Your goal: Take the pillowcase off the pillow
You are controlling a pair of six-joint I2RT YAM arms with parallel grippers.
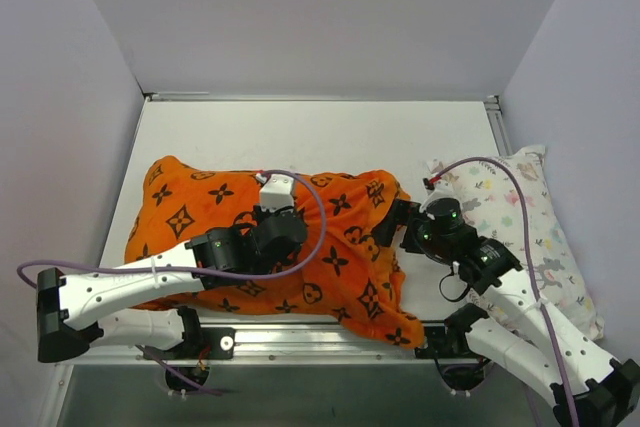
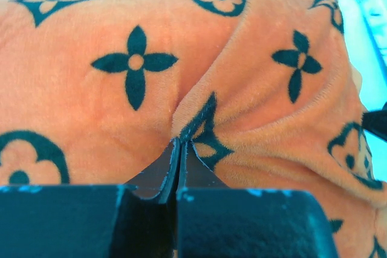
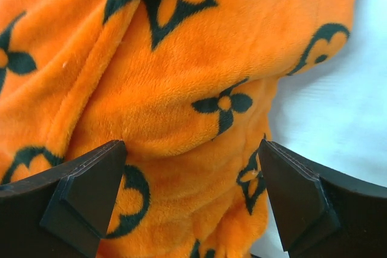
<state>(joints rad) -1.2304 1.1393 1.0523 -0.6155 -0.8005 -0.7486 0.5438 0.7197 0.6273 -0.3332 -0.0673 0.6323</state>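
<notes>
The orange pillowcase (image 1: 330,247) with black monogram motifs lies bulging across the near half of the table. The pillow is hidden inside it. My left gripper (image 1: 278,203) sits on top of the pillowcase near its middle. In the left wrist view this gripper (image 2: 180,143) is shut, with a small ridge of the pillowcase (image 2: 242,113) puckered up at its tips. My right gripper (image 1: 391,225) hovers at the pillowcase's right end. Its jaws (image 3: 192,146) stand wide open around a hanging fold of the orange fabric (image 3: 181,89), not touching it.
A white pastel-print pillow (image 1: 530,227) lies along the right wall, partly under my right arm. The white table (image 1: 300,137) is walled on the left, back and right. A metal rail (image 1: 300,339) runs along the near edge.
</notes>
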